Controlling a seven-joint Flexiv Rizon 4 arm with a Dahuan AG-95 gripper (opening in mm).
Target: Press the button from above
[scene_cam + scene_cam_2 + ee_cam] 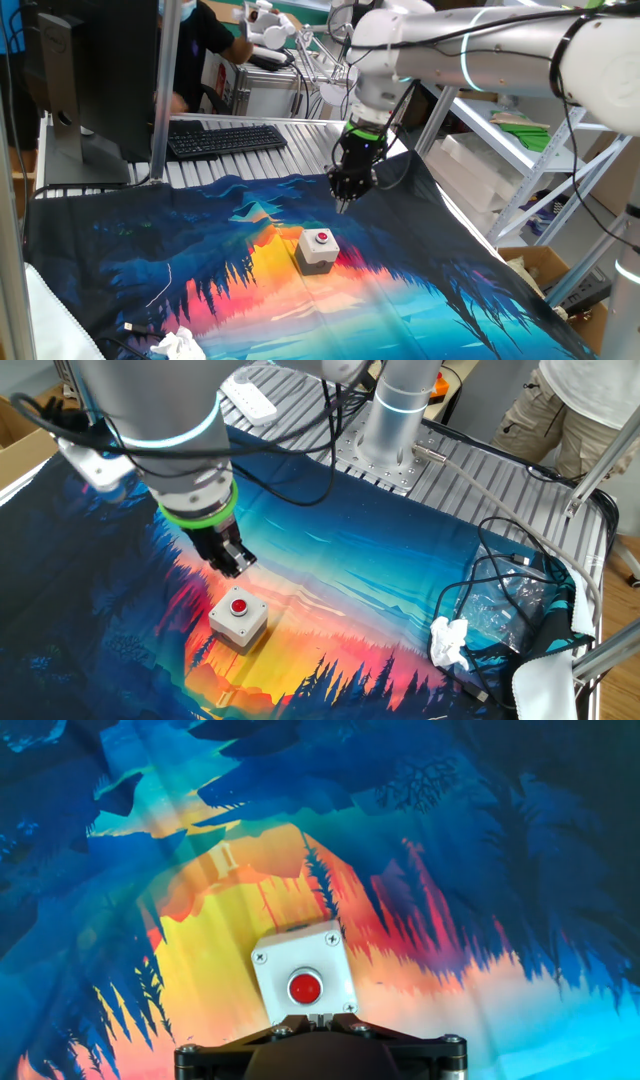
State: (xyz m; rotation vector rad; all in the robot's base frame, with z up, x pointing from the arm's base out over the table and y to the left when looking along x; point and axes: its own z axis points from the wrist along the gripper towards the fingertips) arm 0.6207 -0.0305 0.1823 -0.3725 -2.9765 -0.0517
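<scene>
Black two-finger gripper hangs above the colourful forest-print cloth, clear of the light grey cube housing with round red push-button, which sits just in front of it. Black keyboard on ribbed metal tabletop behind.

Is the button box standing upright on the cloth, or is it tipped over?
Upright. The button box sits flat on the cloth, its red button facing up.

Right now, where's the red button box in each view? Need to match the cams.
One fixed view: the button sits just right of centre, below the tool.
The other fixed view: lower left of centre, below the tool.
Hand view: bottom centre, just above the tool's base.
Shared landmark: the orange-yellow sunset patch of the printed cloth under the box.
</scene>
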